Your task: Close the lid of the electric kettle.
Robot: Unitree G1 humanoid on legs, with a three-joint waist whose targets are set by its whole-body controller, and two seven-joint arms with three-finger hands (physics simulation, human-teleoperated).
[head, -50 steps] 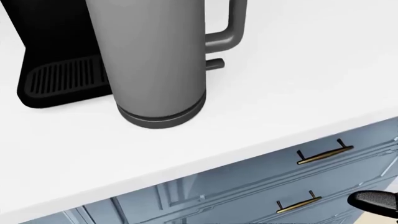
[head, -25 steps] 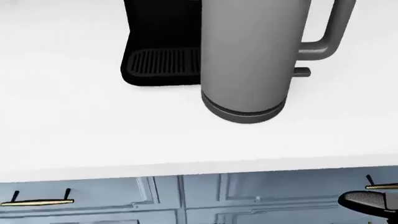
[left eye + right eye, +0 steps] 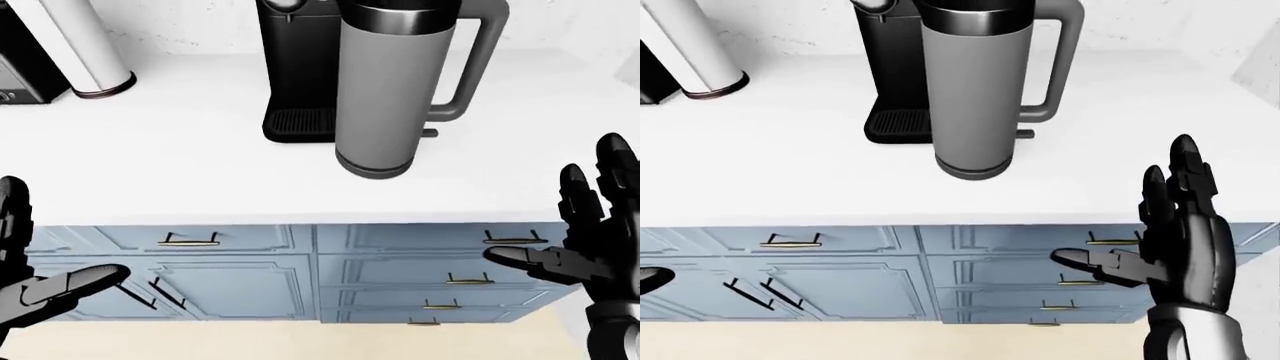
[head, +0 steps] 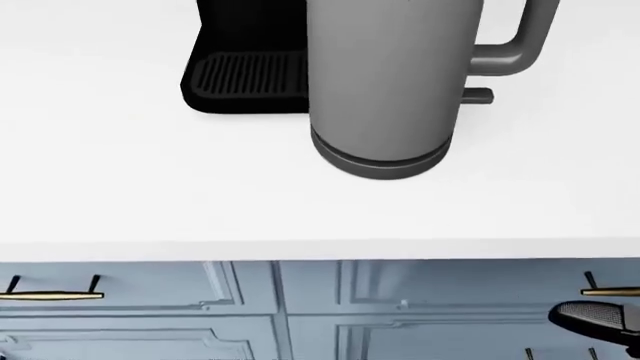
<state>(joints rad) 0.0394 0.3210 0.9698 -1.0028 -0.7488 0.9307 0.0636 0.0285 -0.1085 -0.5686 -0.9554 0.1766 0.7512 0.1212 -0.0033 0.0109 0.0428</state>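
Kettle (image 3: 385, 90) upright on white counter (image 3: 200, 165) beside coffee maker (image 3: 295, 67); left hand (image 3: 30, 281) and right hand (image 3: 1180, 232) spread wide, empty, near drawers (image 3: 250, 262).

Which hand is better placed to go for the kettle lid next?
Likely the right hand: it is raised beside the counter edge, on the kettle's handle side. The left hand sits lower, far toward the left edge. Both are open and well short of the kettle.

white counter (image 3: 180, 157) runs under a pale wall (image 3: 180, 30); blue drawers (image 3: 250, 277) with brass handles (image 3: 190, 240); beige floor (image 3: 300, 341).
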